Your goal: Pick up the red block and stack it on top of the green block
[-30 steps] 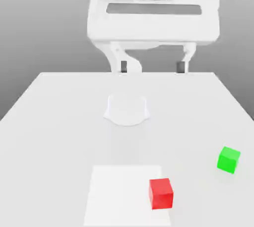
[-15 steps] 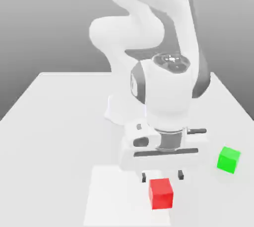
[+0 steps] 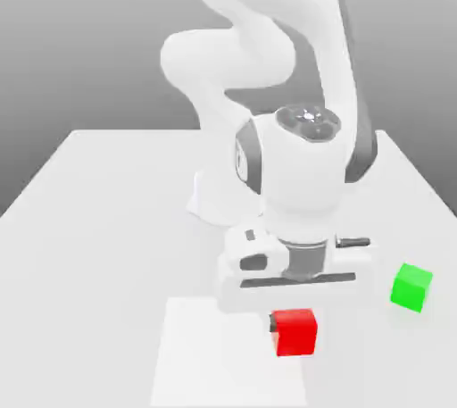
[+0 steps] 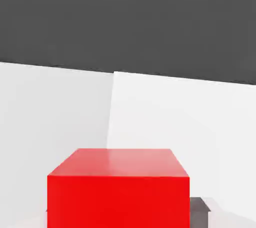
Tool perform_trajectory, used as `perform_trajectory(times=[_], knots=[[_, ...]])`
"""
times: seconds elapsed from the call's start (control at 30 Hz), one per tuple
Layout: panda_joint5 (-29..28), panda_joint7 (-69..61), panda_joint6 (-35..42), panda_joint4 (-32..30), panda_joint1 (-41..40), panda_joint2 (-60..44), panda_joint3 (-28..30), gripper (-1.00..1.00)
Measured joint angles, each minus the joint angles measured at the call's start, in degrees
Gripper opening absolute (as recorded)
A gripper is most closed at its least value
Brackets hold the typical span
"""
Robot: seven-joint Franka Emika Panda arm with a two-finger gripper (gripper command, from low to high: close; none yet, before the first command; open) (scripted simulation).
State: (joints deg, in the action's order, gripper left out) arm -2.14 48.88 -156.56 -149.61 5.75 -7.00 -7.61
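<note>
Red matte cube [image 3: 294, 335] sits clamped in my hand [image 3: 293, 324] at a flat white rectangle's [image 3: 210, 353] side edge; a green matte cube [image 3: 411, 287] rests near the pale desk's [image 3: 98, 263] edge, exterior view's right.

A pale table [image 3: 89, 263] bears the green block [image 3: 411, 287], a white patch [image 3: 214, 362] and the arm's base [image 3: 223, 201].

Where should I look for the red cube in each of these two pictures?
Exterior view: the red cube sits below the robot's pincer, near the bottom, a little right of centre.
Hand view: big, at the bottom edge.
Shared landmark: the white sheet's edge.
</note>
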Motion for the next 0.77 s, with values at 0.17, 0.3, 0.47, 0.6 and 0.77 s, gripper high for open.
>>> perform_trajectory(times=[0.17, 0.3, 0.47, 0.6, 0.77], knots=[[0.46, -11.33, 2.04, -1.05, 6.2, 3.08, -6.01, -1.0], [1.43, -21.28, 3.42, -1.87, 12.1, 5.29, -9.69, -1.0], [2.92, -33.69, 4.89, -2.88, 19.64, 7.84, -13.7, -1.0], [-2.69, -31.61, -0.8, -2.71, 21.36, 1.59, -11.47, -1.0], [-6.5, -28.95, -4.39, -2.48, 22.55, -2.48, -9.28, 1.0]])
